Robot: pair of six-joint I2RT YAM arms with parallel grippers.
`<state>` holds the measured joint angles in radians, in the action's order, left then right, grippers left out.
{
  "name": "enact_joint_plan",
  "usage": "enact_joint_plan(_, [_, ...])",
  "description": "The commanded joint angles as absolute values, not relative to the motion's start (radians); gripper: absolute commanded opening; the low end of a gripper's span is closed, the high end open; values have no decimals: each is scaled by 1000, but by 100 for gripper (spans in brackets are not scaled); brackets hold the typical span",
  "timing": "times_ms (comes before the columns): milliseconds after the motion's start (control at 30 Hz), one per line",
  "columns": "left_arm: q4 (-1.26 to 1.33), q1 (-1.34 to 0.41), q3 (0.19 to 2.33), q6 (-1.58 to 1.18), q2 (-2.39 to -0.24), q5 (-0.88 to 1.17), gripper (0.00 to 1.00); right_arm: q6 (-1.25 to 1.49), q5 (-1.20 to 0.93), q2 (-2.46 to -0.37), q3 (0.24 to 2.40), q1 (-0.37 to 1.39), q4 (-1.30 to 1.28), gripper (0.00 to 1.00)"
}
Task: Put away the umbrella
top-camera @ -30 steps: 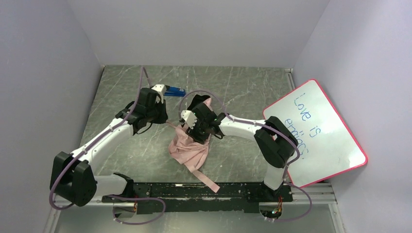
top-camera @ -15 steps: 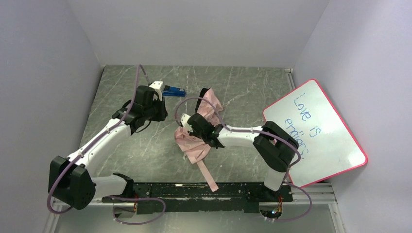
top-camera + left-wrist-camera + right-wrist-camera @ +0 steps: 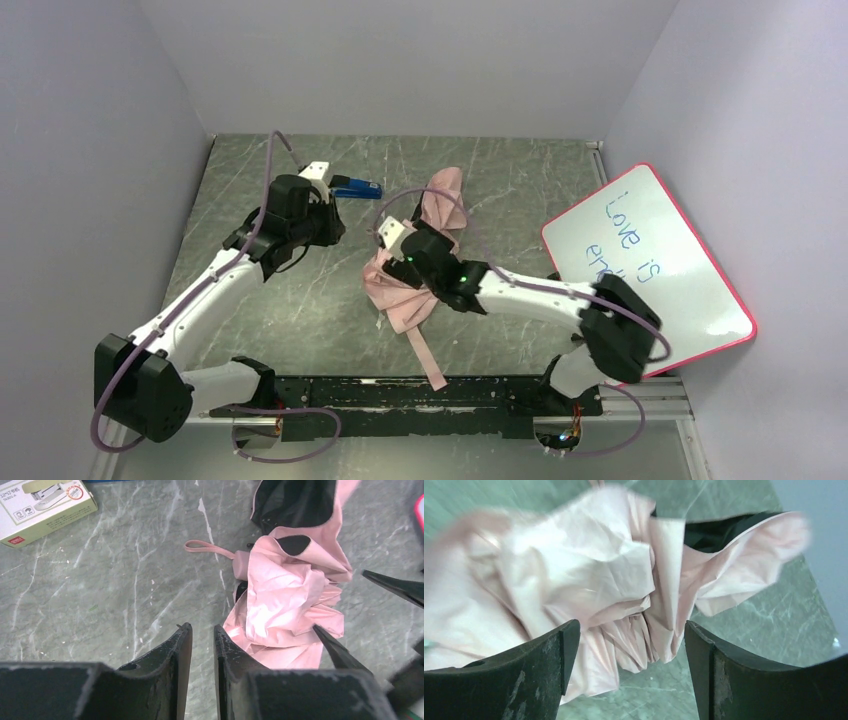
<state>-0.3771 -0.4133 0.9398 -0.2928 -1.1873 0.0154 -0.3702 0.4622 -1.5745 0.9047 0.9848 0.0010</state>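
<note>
Two claws grip nothing: left gripper [image 3: 202, 630] sits barely parted, right gripper [image 3: 630, 630] gapes astride the umbrella [image 3: 589, 565]. Centre over the probably loose folds before closing.

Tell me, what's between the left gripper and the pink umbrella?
Only bare table. In the left wrist view, the left gripper points at grey marble, and the umbrella lies to its right, not touching.

Bare marble table [image 3: 320, 310] lies free left of the crumpled umbrella [image 3: 395, 292]; a stapler box [image 3: 42, 502] stands just beyond the left gripper [image 3: 200, 630], a whiteboard [image 3: 650, 270] crowds the right edge
</note>
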Motion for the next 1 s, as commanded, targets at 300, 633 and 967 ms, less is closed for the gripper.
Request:
enact_joint_plan(300, [-88, -402, 963, -661, -1128, 288, 46, 282, 235, -1102, 828, 1010, 327, 89])
enact_joint_plan(633, [298, -404, 898, -1108, -1177, 510, 91, 305, -223, -1141, 971, 1010, 613, 100])
enact_joint_plan(967, [585, -460, 859, -1307, -1207, 585, 92, 447, -692, -1357, 1127, 1021, 849, 100])
